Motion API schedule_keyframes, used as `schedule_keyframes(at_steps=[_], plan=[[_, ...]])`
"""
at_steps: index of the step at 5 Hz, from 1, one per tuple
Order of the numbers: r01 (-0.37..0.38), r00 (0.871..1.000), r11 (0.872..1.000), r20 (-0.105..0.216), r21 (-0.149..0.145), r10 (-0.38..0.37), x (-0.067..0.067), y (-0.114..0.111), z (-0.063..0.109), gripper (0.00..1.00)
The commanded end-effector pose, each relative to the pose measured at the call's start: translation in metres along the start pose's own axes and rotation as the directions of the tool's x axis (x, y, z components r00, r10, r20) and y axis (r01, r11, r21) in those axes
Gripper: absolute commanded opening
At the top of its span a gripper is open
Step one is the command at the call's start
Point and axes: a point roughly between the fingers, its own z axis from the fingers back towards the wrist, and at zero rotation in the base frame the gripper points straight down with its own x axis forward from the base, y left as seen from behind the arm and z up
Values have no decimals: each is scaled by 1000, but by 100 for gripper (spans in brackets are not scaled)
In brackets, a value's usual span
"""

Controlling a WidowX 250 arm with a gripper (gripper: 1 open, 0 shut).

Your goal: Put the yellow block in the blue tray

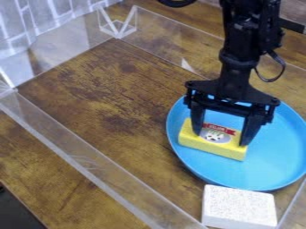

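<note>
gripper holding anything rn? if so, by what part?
Nothing held. The gripper is open, jaws spread either side of the yellow block, which lies flat in the blue tray.

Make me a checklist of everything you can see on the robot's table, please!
Surface: dark wooden table, walled by clear plastic panels.
Job's things: yellow block lies flat in the blue tray, label up, near the tray's left rim.
Clutter: white speckled sponge on the table, in front of the tray.
Gripper: gripper open, pointing down, fingers straddling the block, not squeezing it.
Cables: a black cable loops beside the arm.
Surroundings: a light checked surface beyond the panels at the upper left; otherwise nothing seen.
</note>
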Motion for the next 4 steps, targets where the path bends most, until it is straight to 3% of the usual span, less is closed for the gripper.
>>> schedule_keyframes(at_steps=[1, 2, 3, 4], plan=[[-79, 996, 997, 48, -20, 80, 26, 6, 16, 100], [-138, 989, 990, 45, -11, 139, 37, 13, 16, 100], [-154, 987, 988, 39, -7, 154, 26, 12, 17, 100], [-184, 982, 983, 38, -10, 184, 30, 8, 23, 100]])
